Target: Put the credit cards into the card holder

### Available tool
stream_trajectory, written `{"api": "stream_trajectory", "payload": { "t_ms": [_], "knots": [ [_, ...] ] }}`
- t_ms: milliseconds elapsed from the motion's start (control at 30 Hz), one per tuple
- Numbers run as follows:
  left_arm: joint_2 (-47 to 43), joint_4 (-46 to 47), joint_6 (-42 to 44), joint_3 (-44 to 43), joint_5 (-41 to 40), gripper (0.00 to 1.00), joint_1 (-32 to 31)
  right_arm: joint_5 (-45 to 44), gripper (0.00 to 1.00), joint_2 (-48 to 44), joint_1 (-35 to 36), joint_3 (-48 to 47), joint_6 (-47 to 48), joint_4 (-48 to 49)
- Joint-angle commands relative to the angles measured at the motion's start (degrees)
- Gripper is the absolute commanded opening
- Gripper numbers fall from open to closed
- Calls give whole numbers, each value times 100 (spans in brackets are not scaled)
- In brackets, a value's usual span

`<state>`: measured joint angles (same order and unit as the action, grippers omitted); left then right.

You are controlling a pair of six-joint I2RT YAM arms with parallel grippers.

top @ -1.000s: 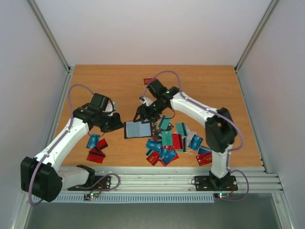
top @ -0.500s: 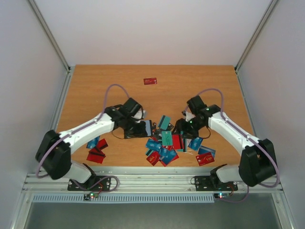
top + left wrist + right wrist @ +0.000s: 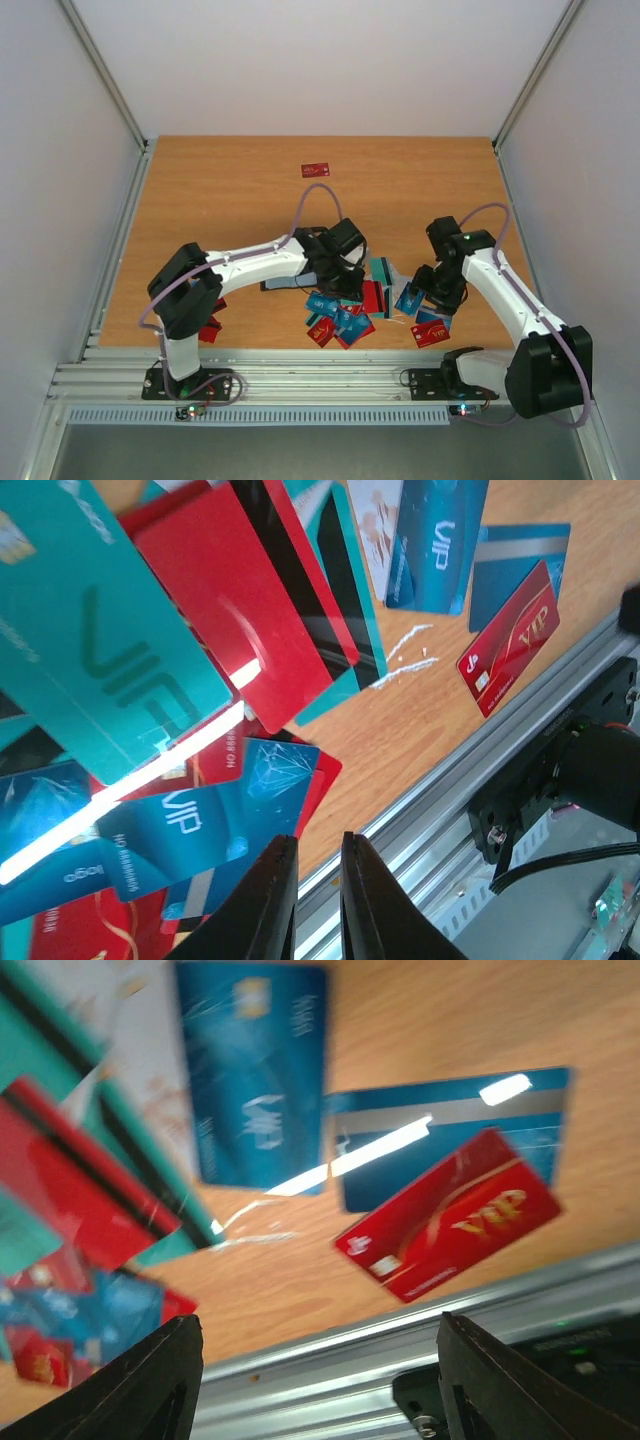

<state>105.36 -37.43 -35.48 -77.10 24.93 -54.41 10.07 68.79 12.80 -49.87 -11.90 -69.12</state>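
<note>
orange-brown tabletop (image 3: 230,190) between white walls carries everything. the black card holder (image 3: 280,285) lies partly hidden under the left forearm. the main heap of credit cards (image 3: 345,318) spreads just right of the card holder. the left gripper (image 3: 318,838) hangs over that heap, nearer the card holder than the right gripper (image 3: 318,1325), which hovers over the side of the heap away from the card holder. the left jaws stand narrow, a slim gap with nothing in it; the right jaws stand wide and empty. a blue vip card (image 3: 170,840) lies just beside the left fingertips, its long axis roughly along their closing line, so a pinch probably needs a wrist turn first.
</note>
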Motion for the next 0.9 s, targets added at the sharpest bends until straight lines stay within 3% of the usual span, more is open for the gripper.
{"api": "stream_trajectory", "payload": {
  "t_ms": [0, 267, 400, 700, 867],
  "knots": [
    [101, 280, -214, -126, 141, 15, -145, -850, 66, 164, -623, -75, -592, -379],
    [-129, 368, -208, 204, 170, 15, -157, -1189, 68, 923, -1999, 44, -604, 86],
    [-311, 379, -155, 375, 161, 15, -157, -587, 64, 1228, -2605, 419, -574, 742],
    [-614, 270, 12, 581, 22, 15, -157, 568, 53, 1646, -2678, 1491, -770, 2005],
    [-644, 305, 76, 621, -6, 15, -157, 737, 51, 1612, -2663, 1680, -794, 2027]
  ]
}}
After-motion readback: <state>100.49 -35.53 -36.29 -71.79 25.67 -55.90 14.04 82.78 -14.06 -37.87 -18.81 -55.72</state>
